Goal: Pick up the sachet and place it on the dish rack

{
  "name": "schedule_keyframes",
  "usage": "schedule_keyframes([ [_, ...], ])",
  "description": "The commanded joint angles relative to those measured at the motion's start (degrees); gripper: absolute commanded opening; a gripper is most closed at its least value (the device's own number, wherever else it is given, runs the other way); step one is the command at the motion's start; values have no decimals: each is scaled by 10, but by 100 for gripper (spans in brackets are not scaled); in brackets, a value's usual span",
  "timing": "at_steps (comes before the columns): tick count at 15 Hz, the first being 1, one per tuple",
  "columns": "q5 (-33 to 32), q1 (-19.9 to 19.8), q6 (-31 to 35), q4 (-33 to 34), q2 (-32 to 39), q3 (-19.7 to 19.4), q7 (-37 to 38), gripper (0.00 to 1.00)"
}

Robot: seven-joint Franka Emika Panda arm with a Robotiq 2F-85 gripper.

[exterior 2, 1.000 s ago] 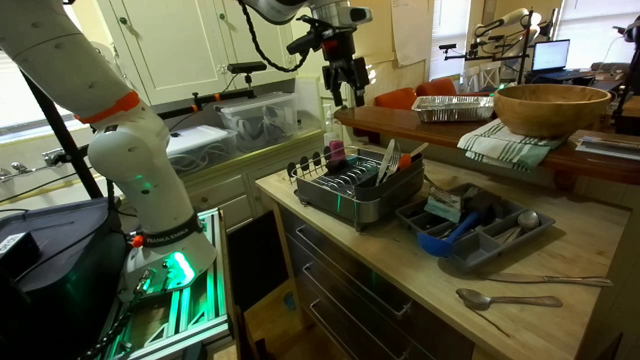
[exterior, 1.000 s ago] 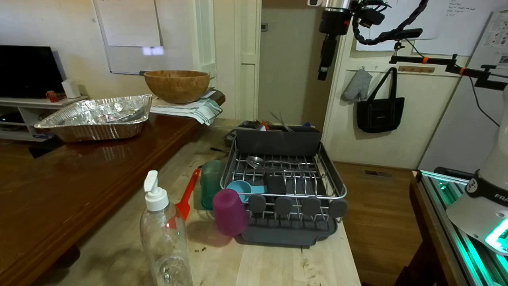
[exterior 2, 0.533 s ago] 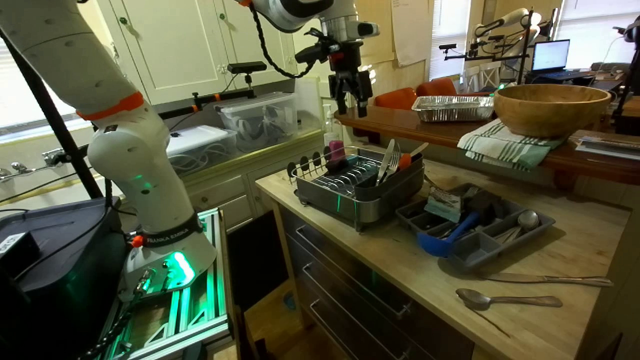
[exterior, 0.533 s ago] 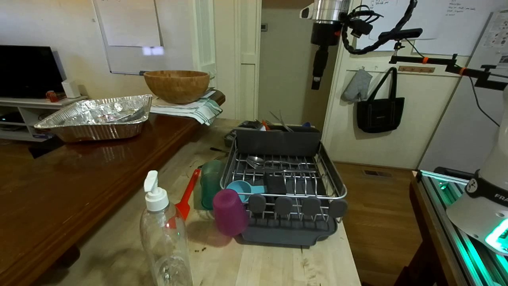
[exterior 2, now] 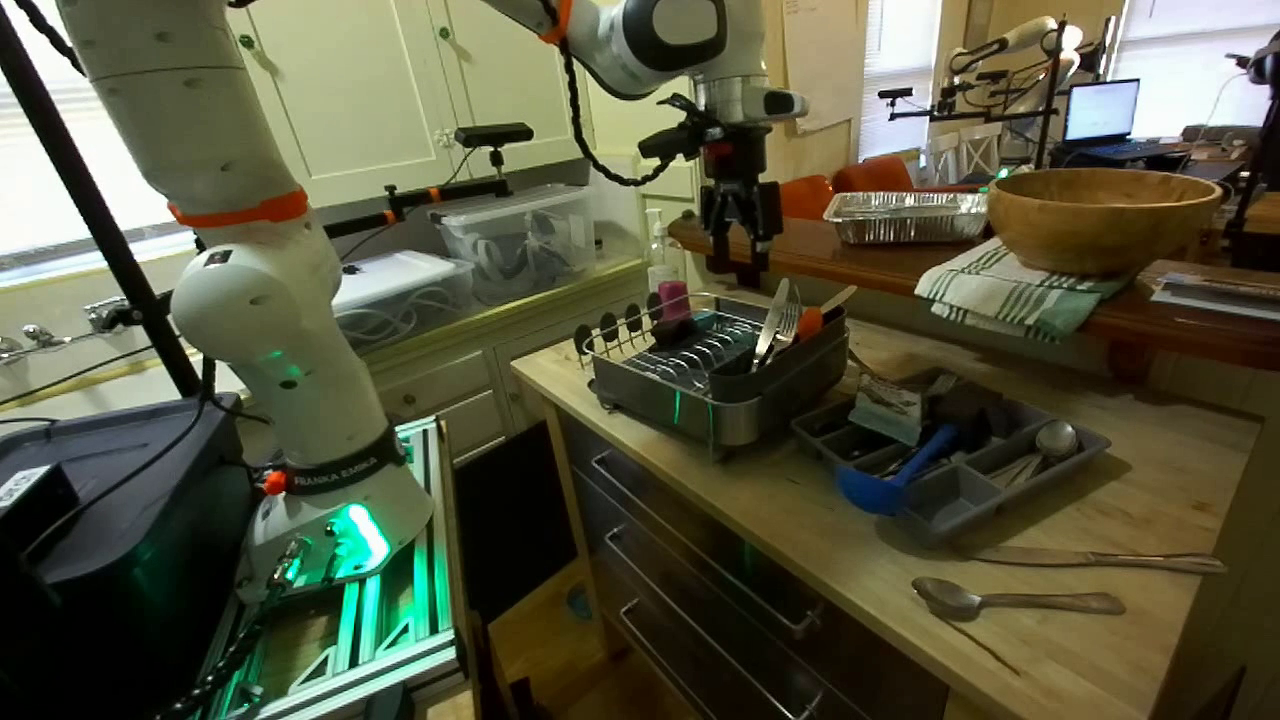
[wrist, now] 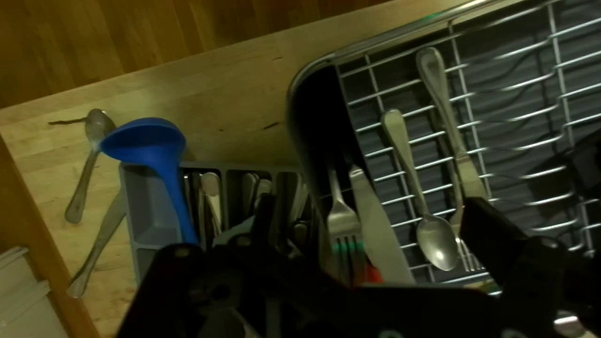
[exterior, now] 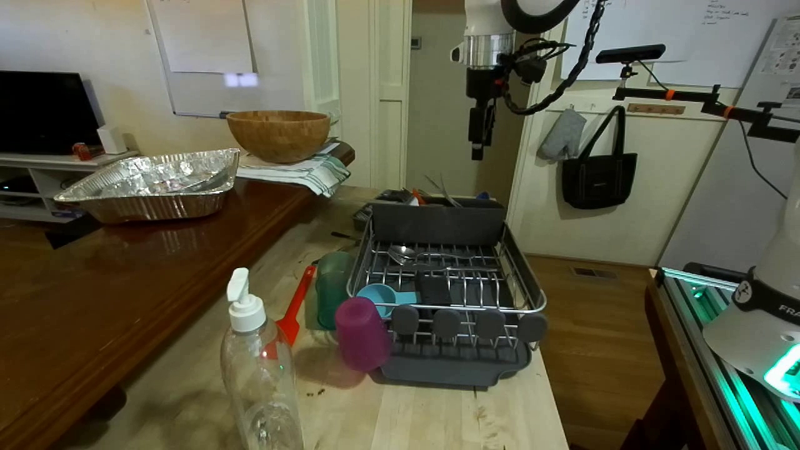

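My gripper hangs in the air above the cutlery-caddy end of the dish rack, fingers apart with nothing between them. It also shows side-on in an exterior view and at the bottom of the wrist view. The dark grey dish rack stands on the wooden counter and also shows in an exterior view and the wrist view. No purplish-pink sachet shows. A small crumpled packet, pale teal with brown and white parts, lies on the grey cutlery tray, beside the rack; my gripper is well above it.
A blue ladle lies across the cutlery tray. A knife and fork stand up from the rack's caddy. A magenta cup, green cup and soap bottle stand beside the rack. A foil tray sits on the raised counter.
My gripper has come down and moved outward from the robot base, rightward in one view and leftward in another. It stays open. The objects on the counter have not moved.
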Motion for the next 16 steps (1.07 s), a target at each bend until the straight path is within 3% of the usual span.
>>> schedule_keyframes([
  [1, -57, -25, -40, 58, 39, -20, 25, 100],
  [5, -78, -45, -80, 130, 88, -43, 12, 100],
  [8, -48, -54, -106, 186, 138, -49, -3, 100],
  [9, -62, -51, -76, 135, 93, -48, 7, 100],
  [13, -59, -53, -85, 172, 132, -49, 6, 100],
  [16, -55, -60, -102, 228, 202, -51, -14, 100],
])
